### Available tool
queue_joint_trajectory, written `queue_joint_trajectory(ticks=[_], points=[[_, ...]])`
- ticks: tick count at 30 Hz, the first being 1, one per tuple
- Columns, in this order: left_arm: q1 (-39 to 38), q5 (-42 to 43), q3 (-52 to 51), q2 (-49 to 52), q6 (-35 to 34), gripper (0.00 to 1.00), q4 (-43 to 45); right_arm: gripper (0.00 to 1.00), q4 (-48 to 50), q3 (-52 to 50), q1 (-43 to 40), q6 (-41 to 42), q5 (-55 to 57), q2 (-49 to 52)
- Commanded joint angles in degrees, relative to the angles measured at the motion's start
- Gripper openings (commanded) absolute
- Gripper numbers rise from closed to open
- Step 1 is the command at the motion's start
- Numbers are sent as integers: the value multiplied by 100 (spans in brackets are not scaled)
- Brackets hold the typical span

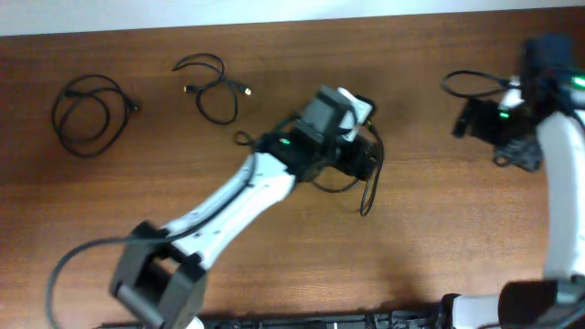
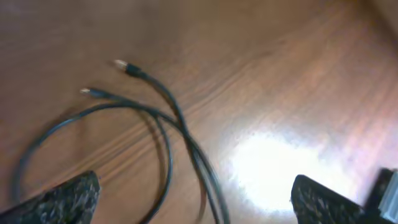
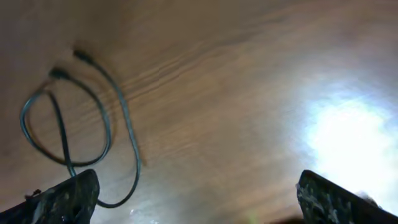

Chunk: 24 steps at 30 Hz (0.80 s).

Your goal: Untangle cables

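Left fingers [image 2: 62,200] wide apart, holding nothing; right fingers [image 3: 65,198] likewise (both empty). Cables [image 2: 176,109] lie loose on desk [image 2: 292,68]

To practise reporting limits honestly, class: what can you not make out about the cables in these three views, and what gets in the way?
Overhead: the left arm covers most of the centre cable, so its tangle is hidden.
Left wrist: the two-plug cable runs off the bottom edge.
Right wrist: blur smears the looped cable; its plug ends are unreadable.
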Motion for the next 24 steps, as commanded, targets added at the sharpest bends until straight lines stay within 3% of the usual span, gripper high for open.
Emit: queue_joint_trajectory(ticks=[1,4,8,10,12,14,15,18,24], points=[[-577,-1132,4,883,-238,99,354,99,-289,131,-415,0,-35,-557],[-772,-1423,4,1657,-428,96,564,99,-413,127,-409,-20,-35,-721],[-863,-1567,4,2103,-428,84,570,99,-431,81,-409,-17,-35,-719],[-863,-1650,4,2142,-428,71,612,99,-433,76,-409,-20,-35,-719],[-863,-1685,4,2142,-428,40,629,99,-433,76,-409,-17,-35,-719],[-866,-1683,4,2142,-428,17,627,99,-433,76,-409,-20,-35,-719],[-866,-1683,4,2142,-428,0,621,99,-433,76,-409,-20,-35,-719],[-833,-1759,11,2033,-422,0,538,99,-455,22,-409,-20,-33,-719],[-570,-3311,15,570,-424,0,-730,99,-448,-81,-409,-20,-33,-719]])
